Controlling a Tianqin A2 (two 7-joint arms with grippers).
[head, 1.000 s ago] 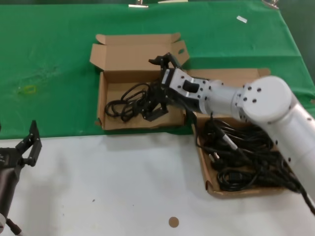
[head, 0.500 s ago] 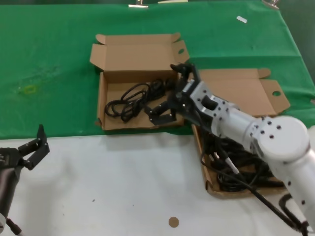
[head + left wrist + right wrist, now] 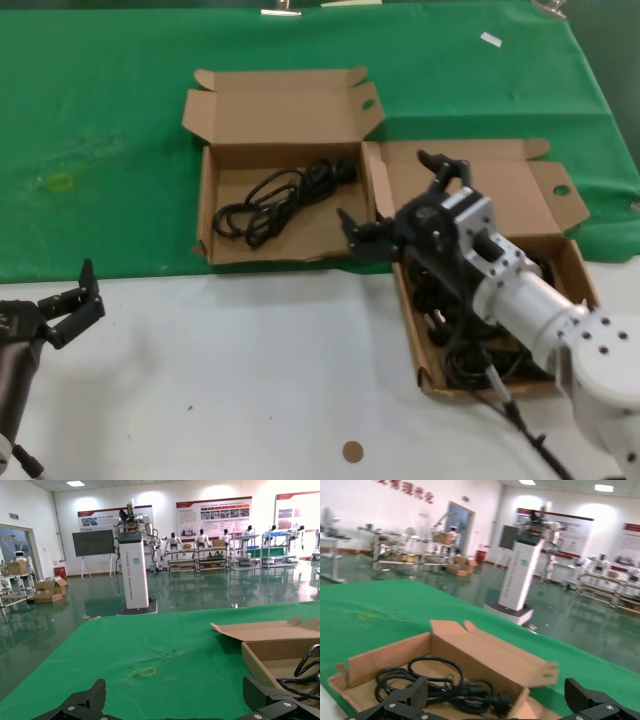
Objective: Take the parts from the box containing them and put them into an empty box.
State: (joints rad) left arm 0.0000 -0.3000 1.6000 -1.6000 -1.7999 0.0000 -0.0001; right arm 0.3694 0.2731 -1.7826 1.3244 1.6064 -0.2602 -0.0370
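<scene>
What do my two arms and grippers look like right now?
The right arm is glossy white with rounded joints, black screw dots and a black cable alongside. The right gripper is black, with angular fingers. The left gripper is black too, on a dark wrist.

You are looking down at two open cardboard boxes. The left box [image 3: 325, 232], on green cloth [image 3: 100, 120], holds one coiled black cord [image 3: 275, 198]. The right box [image 3: 510, 180] holds a tangle of cords [image 3: 480, 355]. The right gripper [image 3: 395, 205], fingers spread and empty, hovers between the boxes. The left gripper [image 3: 72, 303], fingers apart, rests over the white table [image 3: 240, 380].
</scene>
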